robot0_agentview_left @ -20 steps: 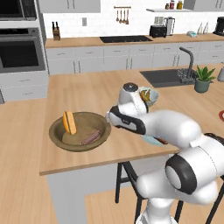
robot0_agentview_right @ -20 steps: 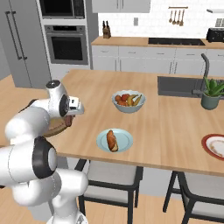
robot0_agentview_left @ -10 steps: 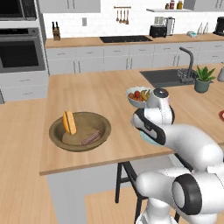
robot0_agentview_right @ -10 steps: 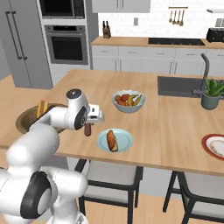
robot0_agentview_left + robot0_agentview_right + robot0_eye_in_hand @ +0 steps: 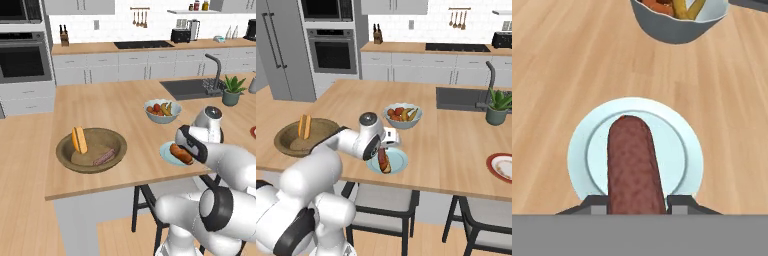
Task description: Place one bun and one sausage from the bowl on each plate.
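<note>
In the hand view my gripper (image 5: 636,202) is shut on a dark maroon-brown sausage (image 5: 633,160), held just above the light blue plate (image 5: 682,150). The same plate (image 5: 164,150) near the counter's front edge carries a reddish-brown bun (image 5: 181,154), with my gripper (image 5: 187,142) right over it. The held sausage hides that bun in the hand view. To the left, the wooden bowl (image 5: 91,149) holds a yellow-orange bun (image 5: 79,140) and a pinkish sausage (image 5: 104,157). A white plate with a red rim (image 5: 501,167) lies far to the right.
A pale blue fruit bowl (image 5: 162,111) stands just behind the blue plate. A sink (image 5: 189,89) with a faucet and a potted plant (image 5: 231,90) lie at the back right. Stools stand under the counter's front edge.
The arm has swung right from the wooden bowl to the blue plate, carrying the dark sausage with it. Bowl, plates and buns have stayed put.
</note>
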Controlling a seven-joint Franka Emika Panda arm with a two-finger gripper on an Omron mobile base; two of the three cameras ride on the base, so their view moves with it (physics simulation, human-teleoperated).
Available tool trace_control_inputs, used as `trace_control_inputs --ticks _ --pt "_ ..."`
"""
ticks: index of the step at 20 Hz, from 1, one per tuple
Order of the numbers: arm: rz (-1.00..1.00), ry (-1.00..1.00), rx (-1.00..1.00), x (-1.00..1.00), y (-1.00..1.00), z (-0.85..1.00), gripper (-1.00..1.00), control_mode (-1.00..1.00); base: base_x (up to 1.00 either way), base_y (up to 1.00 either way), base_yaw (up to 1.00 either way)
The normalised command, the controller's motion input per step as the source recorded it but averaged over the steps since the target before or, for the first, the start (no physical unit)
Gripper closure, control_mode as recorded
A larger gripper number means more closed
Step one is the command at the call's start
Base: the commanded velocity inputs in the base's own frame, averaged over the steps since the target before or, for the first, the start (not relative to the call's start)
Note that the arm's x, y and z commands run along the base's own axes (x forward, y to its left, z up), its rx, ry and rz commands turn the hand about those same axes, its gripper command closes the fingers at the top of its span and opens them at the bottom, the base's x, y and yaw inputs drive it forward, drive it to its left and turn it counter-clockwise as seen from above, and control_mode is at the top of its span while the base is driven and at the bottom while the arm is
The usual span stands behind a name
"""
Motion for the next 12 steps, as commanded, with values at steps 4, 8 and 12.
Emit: trace_control_inputs --ticks 4,8,12 --pt "0.0 0.05 0.02 0.15 -0.55 -0.06 1.0 -1.0 0.0 0.0 0.0" --pt "0.09 0.08 0.08 0.24 0.01 -0.24 1.0 -1.0 0.0 0.0 0.0" --pt "0.11 0.0 0.02 0.52 -0.01 -0.32 1.0 -1.0 0.0 0.0 0.0"
